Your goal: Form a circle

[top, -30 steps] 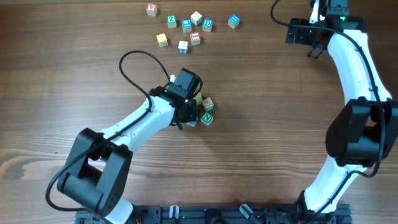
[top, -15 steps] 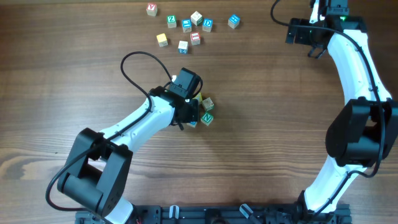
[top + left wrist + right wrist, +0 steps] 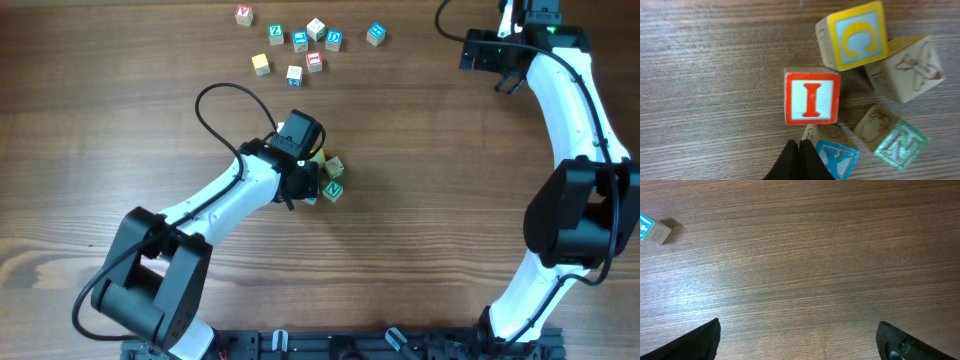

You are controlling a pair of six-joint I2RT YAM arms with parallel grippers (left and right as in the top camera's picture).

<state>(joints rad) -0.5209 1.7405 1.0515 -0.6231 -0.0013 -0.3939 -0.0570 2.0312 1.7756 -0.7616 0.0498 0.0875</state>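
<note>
Overhead, my left arm [image 3: 240, 190] hides most of the circle [image 3: 331, 178] near the table's [image 3: 120, 120] centre. The left wrist view alone shows me its red I cube [image 3: 811, 96], with the left gripper [image 3: 799, 150] clenched empty beside it. The right gripper [image 3: 800, 345], near the far right corner, gapes, holding nothing.

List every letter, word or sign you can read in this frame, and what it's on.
"I", red, on the red cube.
"C", yellow, slightly tilted, on the yellow cube.
"N", green, on the green cube.
"X", blue, partly hidden, on the blue cube.
The pale cube: a line drawing only, no letter.
The scattered cubes, overhead: a green "Z" and a blue "D"; other letters too small to read.
</note>
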